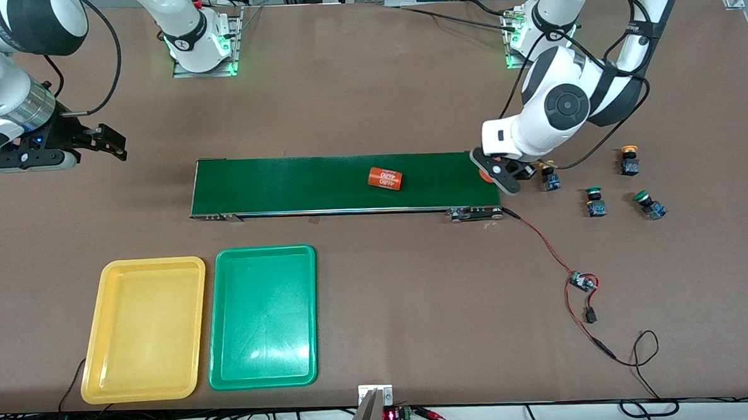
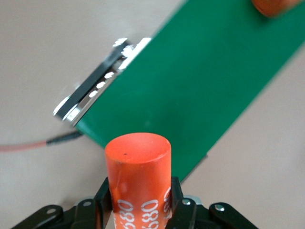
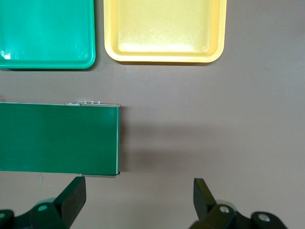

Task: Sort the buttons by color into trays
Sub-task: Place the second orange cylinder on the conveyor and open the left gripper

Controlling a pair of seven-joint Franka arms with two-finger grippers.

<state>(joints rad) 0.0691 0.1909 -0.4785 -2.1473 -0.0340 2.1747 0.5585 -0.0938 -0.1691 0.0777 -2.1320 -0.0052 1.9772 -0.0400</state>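
Several buttons stand on the table toward the left arm's end: two yellow-capped ones (image 1: 629, 161) (image 1: 550, 178) and two green-capped ones (image 1: 595, 201) (image 1: 648, 203). The yellow tray (image 1: 142, 327) and the green tray (image 1: 262, 316) lie side by side, both bare, nearer the front camera than the belt. My left gripper (image 1: 497, 174) (image 2: 138, 191) is shut on an orange cylinder (image 2: 138, 176) with white text, held over the conveyor belt's end beside the buttons. My right gripper (image 1: 113, 144) (image 3: 138, 191) hangs open with nothing in it over bare table off the belt's other end.
A long dark-green conveyor belt (image 1: 297, 185) (image 2: 209, 81) (image 3: 57, 138) crosses the table's middle, with a second orange cylinder (image 1: 386, 178) (image 2: 274, 5) lying on it. A red wire (image 1: 542, 240) runs from the belt to a small circuit board (image 1: 583, 282).
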